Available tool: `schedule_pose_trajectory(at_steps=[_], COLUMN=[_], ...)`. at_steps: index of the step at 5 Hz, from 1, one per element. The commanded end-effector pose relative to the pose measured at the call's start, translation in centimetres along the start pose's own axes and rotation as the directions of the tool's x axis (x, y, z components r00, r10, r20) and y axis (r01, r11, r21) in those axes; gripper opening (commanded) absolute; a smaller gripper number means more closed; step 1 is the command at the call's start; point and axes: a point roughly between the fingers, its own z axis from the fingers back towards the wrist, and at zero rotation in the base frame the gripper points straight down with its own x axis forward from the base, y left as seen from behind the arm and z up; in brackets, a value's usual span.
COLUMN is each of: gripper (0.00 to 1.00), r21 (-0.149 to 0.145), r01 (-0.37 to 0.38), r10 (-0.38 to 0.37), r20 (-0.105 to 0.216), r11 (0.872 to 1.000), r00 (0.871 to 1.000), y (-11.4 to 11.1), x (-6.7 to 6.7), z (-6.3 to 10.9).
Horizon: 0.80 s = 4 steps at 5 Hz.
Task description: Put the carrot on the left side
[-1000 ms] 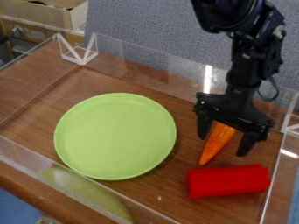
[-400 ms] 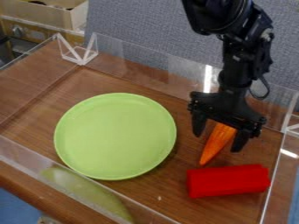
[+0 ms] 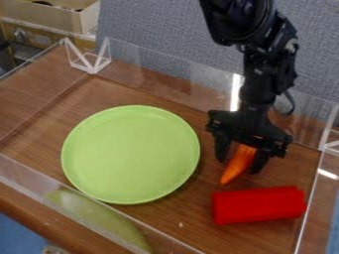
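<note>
Right of centre, camera view | pincer (image 3: 244,150) straddles the carrot (image 3: 236,167), jaws partly closed, firm hold not certain | carrot lies between green plate (image 3: 131,154) and red block (image 3: 260,204) | step: grasping | next: clench, lift, carry to frame left.

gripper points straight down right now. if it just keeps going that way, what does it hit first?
The carrot. The gripper straddles its upper end, fingers either side, so the carrot lies right under it, with the wooden table beneath. Whether they already touch is unclear.
</note>
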Motion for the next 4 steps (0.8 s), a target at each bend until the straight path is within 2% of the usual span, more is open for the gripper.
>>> schedule_pose_trajectory(at_steps=[1, 2, 3, 4], gripper=[0.0, 0.0, 0.0, 0.0], r21=[-0.044, -0.088, -0.149, -0.181], r01=[-0.055, -0.087, -0.164, -0.235], r10=[0.057, 0.093, 0.178, 0.253], r20=[0.059, 0.068, 0.081, 0.084], r11=[0.998, 0.992, 0.975, 0.955], r00=[0.997, 0.993, 0.981, 0.964], y=[0.7, 1.9, 4.7, 7.5], x=[1.2, 1.2, 0.9, -0.4], z=[2.7, 5.3, 8.5, 10.0])
